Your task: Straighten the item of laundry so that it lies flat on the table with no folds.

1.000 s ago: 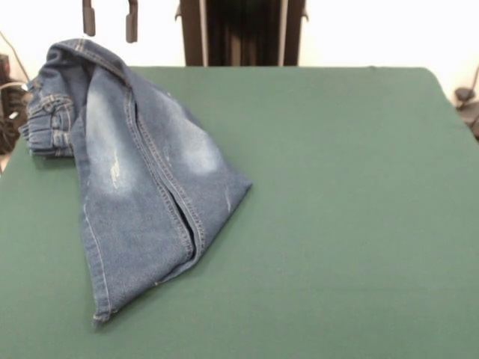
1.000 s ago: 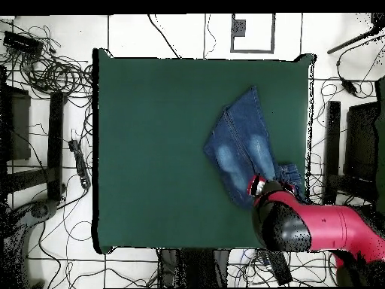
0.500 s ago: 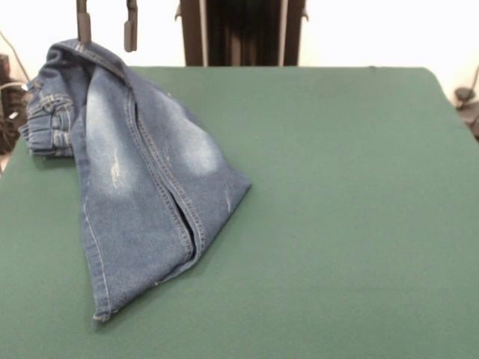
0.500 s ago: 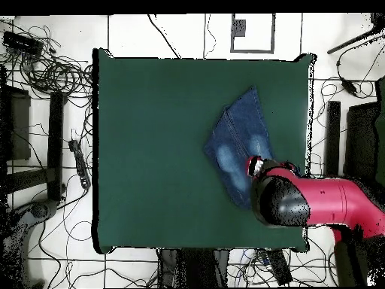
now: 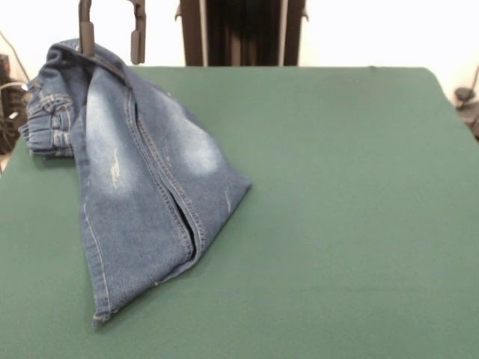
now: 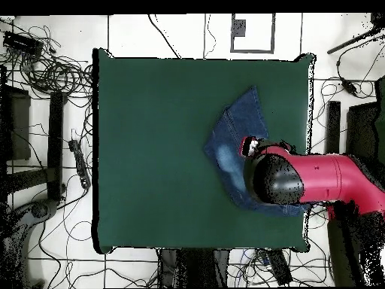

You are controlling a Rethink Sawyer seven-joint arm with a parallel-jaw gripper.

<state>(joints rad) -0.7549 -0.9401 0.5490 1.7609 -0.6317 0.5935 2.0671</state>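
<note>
The blue denim jeans [image 5: 142, 172] lie folded along their length at the left of the dark green table [image 5: 337, 187], legs together, hem toward the front edge. The elastic waistband is bunched at the table's far left edge. My gripper [image 5: 112, 43] is open high above the jeans, with one finger [image 5: 87, 30] over the fold and the other [image 5: 138, 34] beside it. In the overhead view the red arm [image 6: 316, 181] covers the waist part of the jeans [image 6: 233, 135], which lie near the table's [image 6: 150, 135] right side.
The robot's dark pedestal [image 5: 243, 34] stands behind the table's far edge. Cables [image 6: 53, 71] and black stands [image 6: 54, 143] lie on the floor around the table. The jeans' waistband reaches the table's edge.
The gripper's fingers have moved across toward the jeans' hem. In the overhead view the arm has shifted further over the jeans. The jeans have not moved.
</note>
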